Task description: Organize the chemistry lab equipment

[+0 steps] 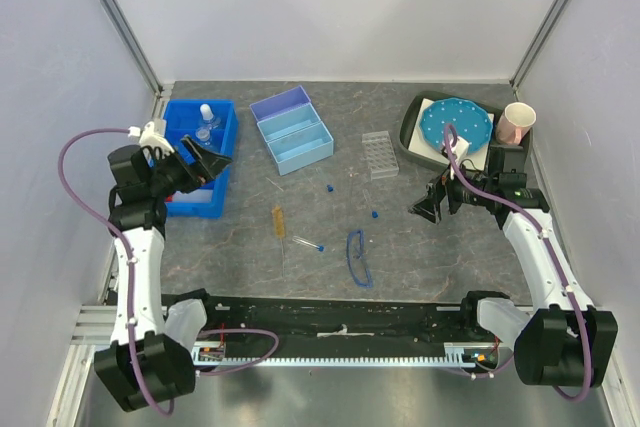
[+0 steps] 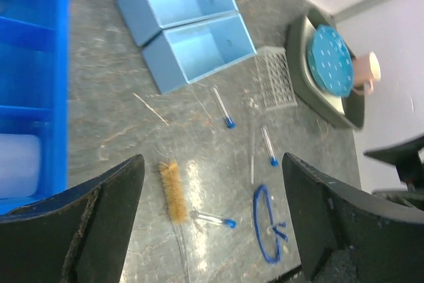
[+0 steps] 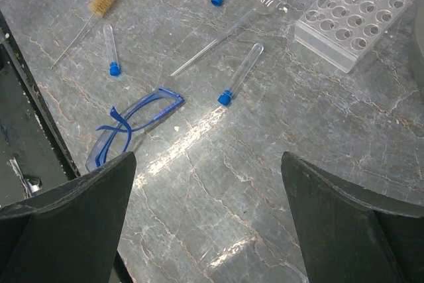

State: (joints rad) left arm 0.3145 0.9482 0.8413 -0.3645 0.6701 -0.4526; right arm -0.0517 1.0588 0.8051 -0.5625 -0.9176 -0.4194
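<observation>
On the table between the arms lie blue-rimmed safety glasses, a tan-bristled brush and three blue-capped clear tubes. A clear bottle with a white cap stands in the blue bin at the left. My left gripper hangs open at the bin's right edge, holding nothing. In its wrist view the brush and one tube lie below the spread fingers. My right gripper is open and empty over bare table, with the glasses and a tube ahead of it.
A light blue two-compartment box sits at the back centre, with a clear tube rack to its right. A dark tray at the back right holds a blue dotted disc beside a pink cup. A thin glass pipette lies among the tubes.
</observation>
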